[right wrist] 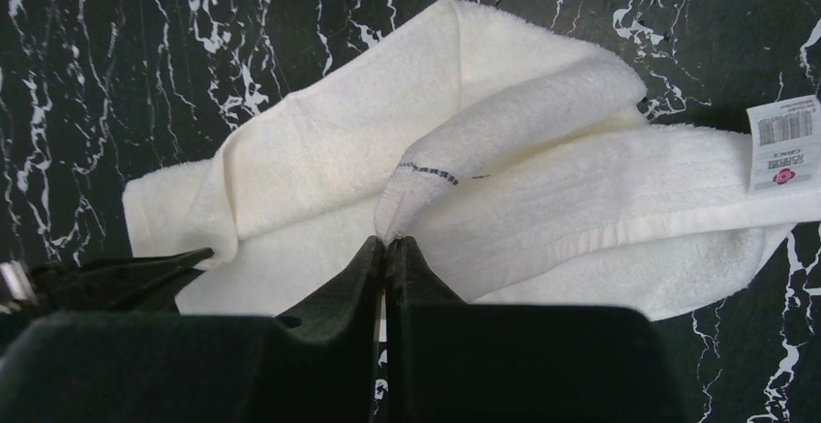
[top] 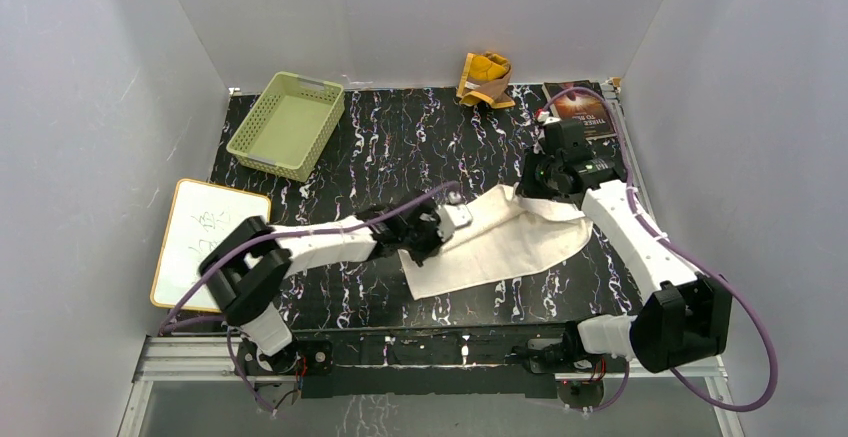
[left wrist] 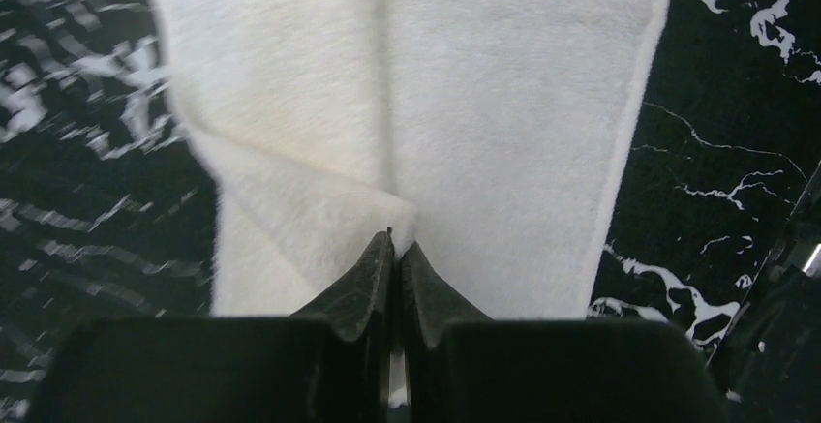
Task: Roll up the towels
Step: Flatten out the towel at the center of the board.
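Two towels are seen: the cream towel [top: 500,242] lies loosely folded at the centre of the table [top: 400,137], the mustard towel [top: 486,79] bunched at twelve o'clock. The cream one's nine o'clock end is pinched by the left gripper [left wrist: 397,239], its three o'clock hem by the right gripper [right wrist: 387,242], both clamped tight. Limp, light cloth is expected; edges are best held.

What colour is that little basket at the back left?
The basket is pale green, seen best from the top external view.

The long towel [top: 500,242] is showing plain cream-white, the tabletop [top: 400,137] black with white marble veining, the basket [top: 287,124] pale green, the small towel [top: 486,79] mustard-yellow and tan.
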You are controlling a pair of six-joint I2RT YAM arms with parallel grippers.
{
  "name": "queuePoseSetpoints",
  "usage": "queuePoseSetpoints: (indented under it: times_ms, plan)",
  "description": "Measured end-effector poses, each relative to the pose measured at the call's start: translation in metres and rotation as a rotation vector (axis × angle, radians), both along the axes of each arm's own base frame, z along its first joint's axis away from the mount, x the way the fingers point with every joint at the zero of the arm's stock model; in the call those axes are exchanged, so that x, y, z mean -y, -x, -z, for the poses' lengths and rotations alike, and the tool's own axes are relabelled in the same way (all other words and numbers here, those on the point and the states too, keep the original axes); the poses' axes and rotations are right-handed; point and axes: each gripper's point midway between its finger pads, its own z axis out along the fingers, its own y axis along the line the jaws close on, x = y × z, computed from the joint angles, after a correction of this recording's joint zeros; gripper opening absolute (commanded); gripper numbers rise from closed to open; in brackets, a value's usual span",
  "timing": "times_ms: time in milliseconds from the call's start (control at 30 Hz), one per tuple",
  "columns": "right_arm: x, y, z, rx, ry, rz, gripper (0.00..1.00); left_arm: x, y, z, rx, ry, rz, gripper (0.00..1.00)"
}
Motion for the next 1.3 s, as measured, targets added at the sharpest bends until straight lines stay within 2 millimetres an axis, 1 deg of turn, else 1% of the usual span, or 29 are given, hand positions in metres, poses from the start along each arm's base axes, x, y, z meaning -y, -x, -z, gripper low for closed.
queuePoseSetpoints:
  times_ms: [33,67,100,133,167,200,233,267,300,333,367,400,433,467,533,567,633,733,800,867,900,967,1000,1100,1300]
  plan:
    - [0.0,0.0,-0.004,0.008,-0.005,0.005,0.0,-0.006,-0.004,-0.006,-0.002,0.009,-0.022,0.0]
    - [0.0,-0.001,-0.01,0.022,-0.013,0.011,0.0,-0.017,-0.012,-0.016,0.0,0.023,-0.059,0.0]
    - [-0.001,-0.003,-0.02,0.046,-0.025,0.018,0.0,-0.029,-0.021,-0.032,0.016,0.049,-0.106,0.0]
    - [-0.001,-0.005,-0.032,0.079,-0.037,0.022,0.0,-0.045,-0.033,-0.054,0.049,0.084,-0.163,0.0]
    - [-0.002,-0.006,-0.046,0.117,-0.051,0.027,0.0,-0.061,-0.044,-0.082,0.096,0.129,-0.22,0.0]
    - [-0.002,-0.006,-0.062,0.161,-0.067,0.031,0.0,-0.078,-0.055,-0.115,0.161,0.187,-0.285,0.0]
    - [-0.002,-0.006,-0.076,0.2,-0.08,0.034,0.0,-0.095,-0.06,-0.151,0.236,0.251,-0.341,0.0]
    - [-0.002,-0.004,-0.093,0.251,-0.093,0.035,0.0,-0.107,-0.06,-0.18,0.293,0.302,-0.375,0.0]
    - [-0.001,-0.001,-0.112,0.314,-0.109,0.035,0.0,-0.122,-0.053,-0.222,0.376,0.381,-0.41,0.0]
    - [0.0,0.003,-0.125,0.354,-0.119,0.033,0.0,-0.133,-0.043,-0.258,0.442,0.453,-0.427,0.0]
    - [0.001,0.009,-0.14,0.404,-0.131,0.03,0.0,-0.143,-0.033,-0.288,0.496,0.517,-0.442,0.0]
    - [0.002,0.014,-0.153,0.445,-0.141,0.025,0.0,-0.154,-0.024,-0.311,0.538,0.565,-0.457,0.0]
    - [0.002,0.019,-0.163,0.473,-0.149,0.021,0.0,-0.168,-0.01,-0.34,0.588,0.63,-0.478,0.0]
    - [0.003,0.024,-0.176,0.51,-0.156,0.014,0.0,-0.181,0.002,-0.362,0.626,0.681,-0.499,0.0]
    - [0.005,0.032,-0.196,0.568,-0.164,0.003,0.0,-0.205,0.024,-0.391,0.676,0.757,-0.538,0.0]
    - [0.006,0.037,-0.206,0.594,-0.167,0.0,0.0,-0.217,0.035,-0.403,0.694,0.791,-0.558,0.0]
    - [0.008,0.048,-0.219,0.637,-0.175,-0.002,0.0,-0.239,0.057,-0.42,0.717,0.844,-0.589,0.0]
    - [0.012,0.075,-0.236,0.703,-0.198,-0.014,0.0,-0.263,0.084,-0.433,0.725,0.893,-0.618,0.0]
    - [0.012,0.091,-0.244,0.74,-0.221,-0.033,0.0,-0.273,0.096,-0.433,0.714,0.903,-0.628,0.0]
    - [0.011,0.11,-0.247,0.775,-0.251,-0.054,0.0,-0.276,0.1,-0.427,0.689,0.886,-0.637,0.0]
    - [0.011,0.116,-0.245,0.781,-0.263,-0.06,0.0,-0.274,0.098,-0.419,0.666,0.862,-0.645,0.0]
    - [0.009,0.118,-0.236,0.762,-0.27,-0.068,0.0,-0.27,0.09,-0.403,0.626,0.812,-0.662,0.0]
    - [0.007,0.114,-0.228,0.74,-0.27,-0.067,0.0,-0.266,0.083,-0.392,0.606,0.78,-0.677,0.0]
    - [0.004,0.091,-0.183,0.601,-0.25,-0.036,0.0,-0.251,0.049,-0.35,0.538,0.637,-0.736,0.0]
    - [0.003,0.035,-0.077,0.3,-0.175,0.087,0.0,-0.218,-0.035,-0.246,0.422,0.275,-0.851,0.0]
